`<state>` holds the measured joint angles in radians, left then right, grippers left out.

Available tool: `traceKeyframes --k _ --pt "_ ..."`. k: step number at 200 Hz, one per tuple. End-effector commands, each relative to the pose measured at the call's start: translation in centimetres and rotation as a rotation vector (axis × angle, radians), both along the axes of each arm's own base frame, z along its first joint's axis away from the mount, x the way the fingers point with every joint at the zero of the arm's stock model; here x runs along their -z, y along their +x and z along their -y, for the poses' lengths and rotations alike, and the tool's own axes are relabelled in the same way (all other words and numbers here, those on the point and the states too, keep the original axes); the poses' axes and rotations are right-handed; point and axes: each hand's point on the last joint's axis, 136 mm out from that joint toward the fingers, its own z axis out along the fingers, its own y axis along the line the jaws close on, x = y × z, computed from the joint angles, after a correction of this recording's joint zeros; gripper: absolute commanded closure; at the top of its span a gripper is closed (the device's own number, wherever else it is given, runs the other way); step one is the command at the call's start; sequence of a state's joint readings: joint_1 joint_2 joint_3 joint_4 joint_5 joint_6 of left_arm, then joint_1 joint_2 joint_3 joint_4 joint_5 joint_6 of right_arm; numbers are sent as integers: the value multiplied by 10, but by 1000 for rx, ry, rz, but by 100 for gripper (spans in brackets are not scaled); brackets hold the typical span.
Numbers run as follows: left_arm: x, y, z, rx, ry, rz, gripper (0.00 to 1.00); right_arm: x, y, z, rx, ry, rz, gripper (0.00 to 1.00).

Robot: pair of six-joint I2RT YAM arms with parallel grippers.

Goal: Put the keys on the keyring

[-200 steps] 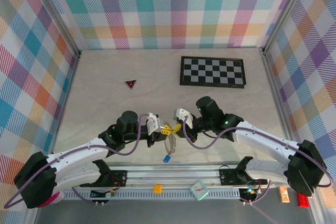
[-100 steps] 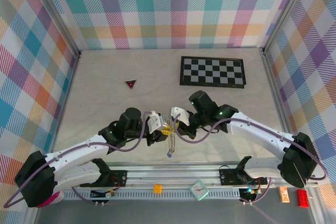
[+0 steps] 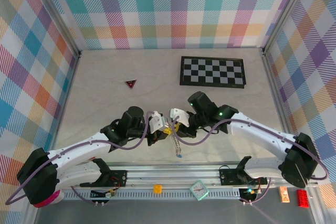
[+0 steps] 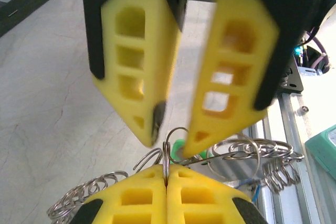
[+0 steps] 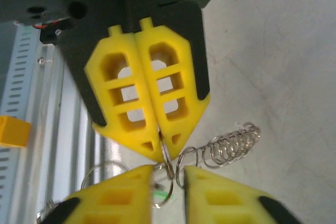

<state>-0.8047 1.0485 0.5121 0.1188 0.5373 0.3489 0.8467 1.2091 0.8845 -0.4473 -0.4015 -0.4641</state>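
Yellow left jaws pinch the keyring, while the right jaws, shut a second ago, now stand parted.

Finding: robot test cell, laboratory type. Grounds: left arm and right arm bolted to an aluminium rail along the table's near edge. Plaid-printed panels enclose its left, far and right edges. Checkerboard lies near the far right corner.
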Motion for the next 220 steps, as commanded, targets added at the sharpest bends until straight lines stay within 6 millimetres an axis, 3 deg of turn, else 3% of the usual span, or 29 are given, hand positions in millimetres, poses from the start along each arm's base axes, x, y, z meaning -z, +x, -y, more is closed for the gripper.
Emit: traceKeyframes --k 1,93,191,220 --pt "-20 -6 5 35 -79 45 100 -17 4 1 61 120 3 72" --pt "-23 -5 4 14 -133 64 100 -7 -5 1 116 154 -160 71" --pt "-27 -6 1 4 -160 90 100 -4 -4 0 127 137 -189 100" --pt "-31 -5 0 -3 -182 104 100 -4 -3 0 129 143 -191 100"
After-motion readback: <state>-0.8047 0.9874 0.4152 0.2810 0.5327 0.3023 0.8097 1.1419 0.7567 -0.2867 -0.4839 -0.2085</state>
